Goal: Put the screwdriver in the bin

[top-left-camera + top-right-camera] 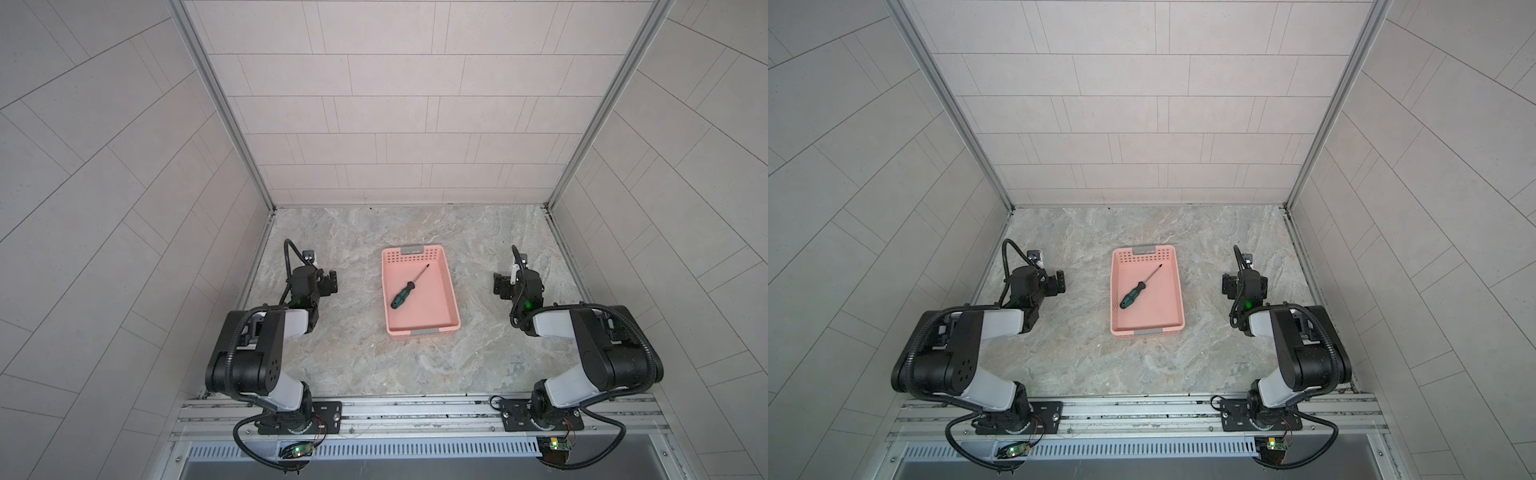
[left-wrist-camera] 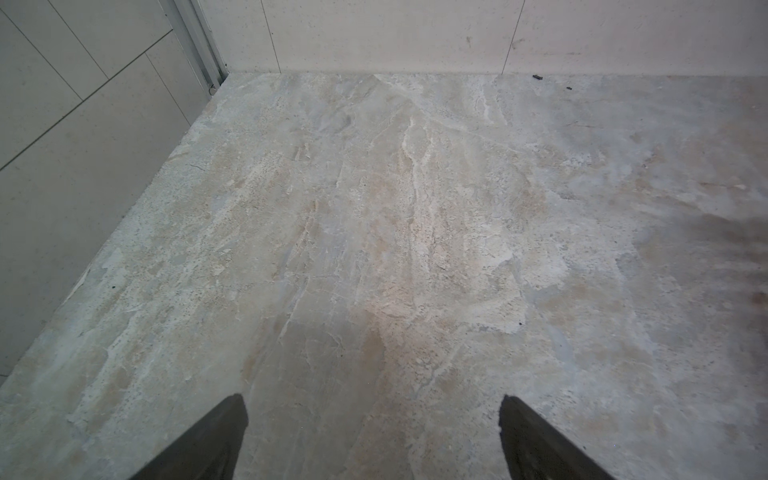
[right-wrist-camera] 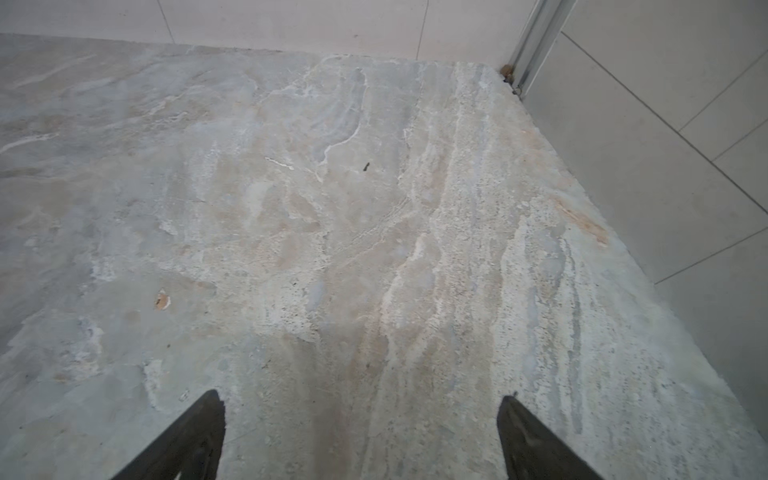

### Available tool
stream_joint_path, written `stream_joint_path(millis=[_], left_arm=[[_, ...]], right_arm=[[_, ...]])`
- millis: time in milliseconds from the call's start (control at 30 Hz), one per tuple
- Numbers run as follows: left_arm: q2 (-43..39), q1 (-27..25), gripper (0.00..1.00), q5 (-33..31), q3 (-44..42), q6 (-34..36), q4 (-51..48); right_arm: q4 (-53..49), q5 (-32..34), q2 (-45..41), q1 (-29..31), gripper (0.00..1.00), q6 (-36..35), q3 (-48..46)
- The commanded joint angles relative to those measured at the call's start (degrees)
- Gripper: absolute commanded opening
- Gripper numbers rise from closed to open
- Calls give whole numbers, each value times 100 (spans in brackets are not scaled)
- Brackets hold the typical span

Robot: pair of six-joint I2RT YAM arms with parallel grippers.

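Green and black handle, thin dark metal stick: your screwdriver point(image 1: 409, 286) lies flat in the pink plastic bin point(image 1: 434, 309). It slants across the smooth floor, tip toward the far holey wall, handle toward you. Your left gripper point(image 2: 372, 399) and right gripper point(image 3: 361, 395) are both spread wide, holding nothing.

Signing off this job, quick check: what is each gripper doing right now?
Left gripper: open, holding nothing.
Right gripper: open, holding nothing.
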Motion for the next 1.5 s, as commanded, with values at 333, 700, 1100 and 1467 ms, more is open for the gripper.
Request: stream_joint_path(millis=[333, 700, 1100, 1467], left_arm=[[46, -17, 100, -14, 81, -4, 140], [54, -18, 100, -6, 81, 5, 140], [32, -33, 100, -21, 72, 5, 149], [21, -52, 100, -43, 63, 14, 154]], right_arm=[[114, -64, -82, 12, 100, -199, 93], [131, 30, -80, 77, 100, -238, 82], [132, 30, -95, 55, 100, -225, 74], [182, 65, -104, 99, 100, -251, 51]])
